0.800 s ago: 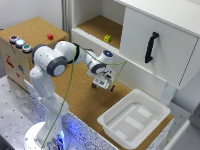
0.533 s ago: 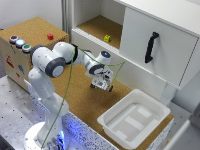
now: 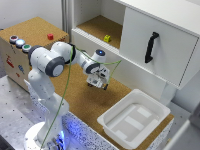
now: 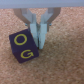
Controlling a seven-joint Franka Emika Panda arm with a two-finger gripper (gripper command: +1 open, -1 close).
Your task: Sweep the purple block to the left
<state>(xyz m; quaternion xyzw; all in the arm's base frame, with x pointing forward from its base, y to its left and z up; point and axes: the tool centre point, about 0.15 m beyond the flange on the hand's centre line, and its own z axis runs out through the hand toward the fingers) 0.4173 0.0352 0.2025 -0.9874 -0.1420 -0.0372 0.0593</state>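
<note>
1. Purple block (image 4: 23,45) sits on the cork surface (image 3: 80,102), touching our gripper (image 4: 39,36), whose jaws look narrow and hold nothing.
2. Since a moment ago we see our arm shifted left; the sweep is under way.

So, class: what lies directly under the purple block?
The purple block sits on brown cork board, seen all around it. The patch beneath it is covered. The gripper stands beside it.

Cork-topped bench (image 3: 80,102), white cabinet (image 3: 150,45) w/ black handle (image 3: 151,47), open cork-lined shelf (image 3: 97,26).
</note>
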